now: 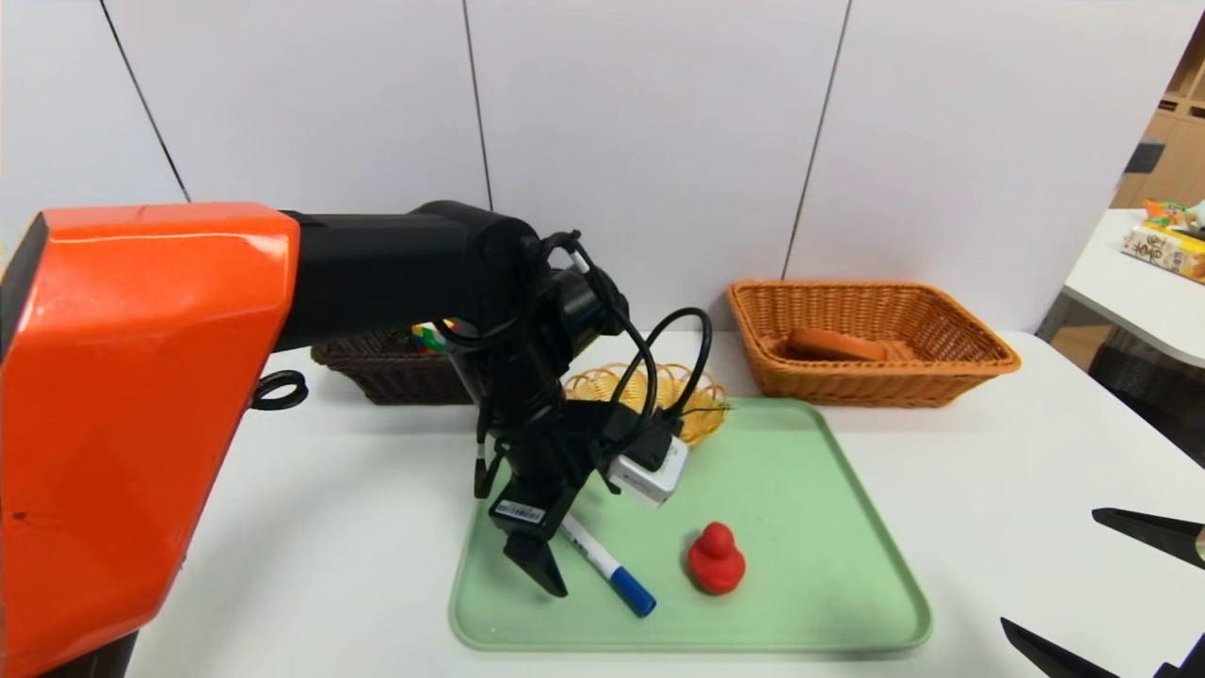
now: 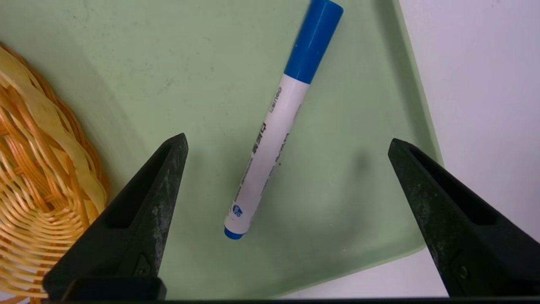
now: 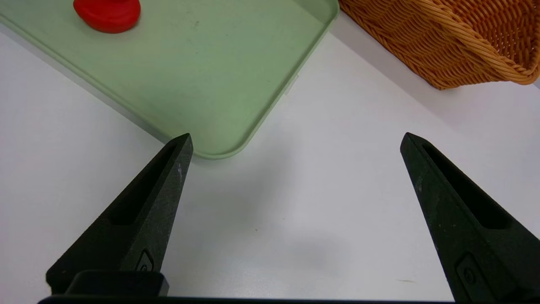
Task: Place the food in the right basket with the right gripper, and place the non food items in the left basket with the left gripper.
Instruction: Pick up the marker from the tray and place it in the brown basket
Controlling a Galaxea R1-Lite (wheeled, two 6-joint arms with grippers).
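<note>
Landmark: green tray. Marker, white with blue cap, flat on its near-left part. Red duck upright near centre. Bread slice in orange basket beyond far-right corner. Cube in dark basket beyond far-left.

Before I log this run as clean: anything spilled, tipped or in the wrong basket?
Nothing stands out. The bread lies in the orange basket; the marker and duck sit on the tray, unsorted.
</note>
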